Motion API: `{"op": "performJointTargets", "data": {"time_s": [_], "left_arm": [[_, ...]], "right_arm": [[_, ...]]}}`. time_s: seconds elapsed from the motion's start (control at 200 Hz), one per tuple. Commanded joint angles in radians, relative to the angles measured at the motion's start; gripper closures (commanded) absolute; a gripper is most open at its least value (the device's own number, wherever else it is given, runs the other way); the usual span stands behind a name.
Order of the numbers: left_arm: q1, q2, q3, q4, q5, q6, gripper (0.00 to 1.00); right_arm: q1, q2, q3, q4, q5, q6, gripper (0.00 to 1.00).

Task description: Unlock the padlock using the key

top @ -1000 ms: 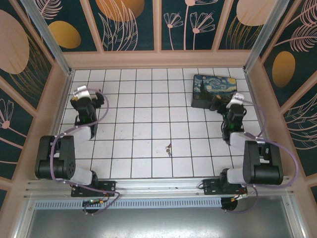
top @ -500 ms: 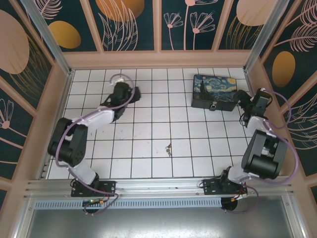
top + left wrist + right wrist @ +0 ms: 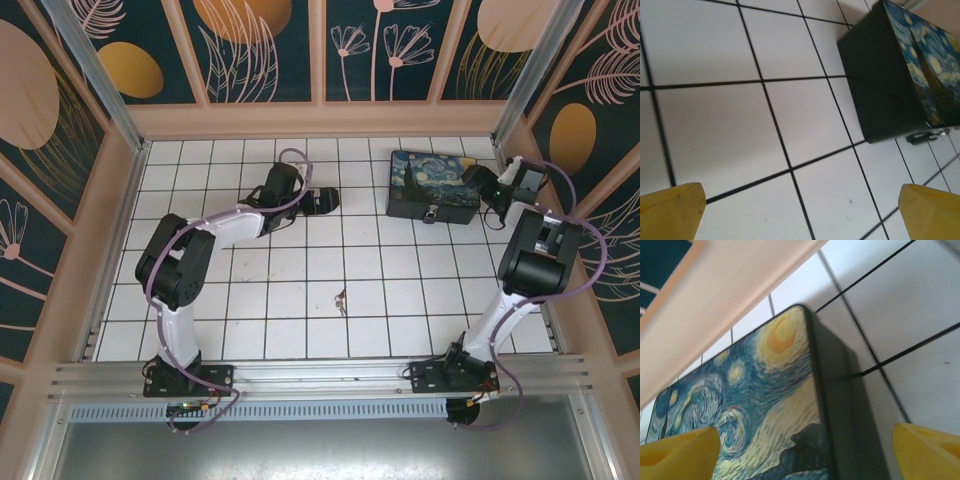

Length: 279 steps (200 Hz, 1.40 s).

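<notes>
Yellow fingers (image 3: 670, 212) spread wide, my arms now flank the box (image 3: 432, 180), no longer parked (key (image 3: 341, 300) sits untouched).

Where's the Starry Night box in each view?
Top external: box at the far right, near the back wall.
Left wrist: box upper right.
Right wrist: box lower centre, lid up close.
Shared landmark: white gridded table.

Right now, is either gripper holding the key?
No, the key lies loose on the tiled table, far from the left gripper and right gripper.
</notes>
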Motion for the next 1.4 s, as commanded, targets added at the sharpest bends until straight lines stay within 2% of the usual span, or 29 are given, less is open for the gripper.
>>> {"op": "performJointTargets", "data": {"time_s": [0.0,0.145,0.31,0.37,0.46,0.711,1.011,1.156,1.391], "left_arm": [[-0.001,0.021,0.018,0.031,0.045,0.034,0.02],[0.002,0.046,0.078,-0.052,-0.055,0.063,0.01],[0.063,0.08,0.093,-0.044,-0.046,-0.006,0.01],[0.086,0.092,0.103,-0.048,-0.01,-0.026,0.02],[0.089,0.084,0.097,-0.039,0.03,-0.031,0.02],[0.122,0.061,0.147,-0.206,-0.062,-0.011,0.02],[0.125,-0.066,-0.038,-0.211,-0.061,-0.021,0.08],[0.124,-0.139,-0.132,-0.204,-0.072,-0.044,0.09],[0.127,-0.198,-0.201,-0.196,-0.061,-0.066,0.11]], "right_arm": [[0.066,0.044,0.067,-0.048,-0.11,-0.107,0.14],[0.184,0.081,0.143,-0.171,-0.04,-0.267,0.17],[0.34,0.09,0.179,-0.257,0.087,-0.375,0.19],[0.376,0.093,0.191,-0.285,0.105,-0.368,0.22],[0.443,0.066,0.152,-0.258,0.135,-0.348,0.22],[0.568,-0.015,0.069,-0.191,0.137,-0.226,0.22],[0.692,-0.158,-0.1,-0.131,0.086,-0.082,0.23],[0.757,-0.191,-0.137,-0.165,0.136,-0.085,0.23],[0.763,-0.203,-0.162,-0.17,0.172,-0.076,0.19]]}}
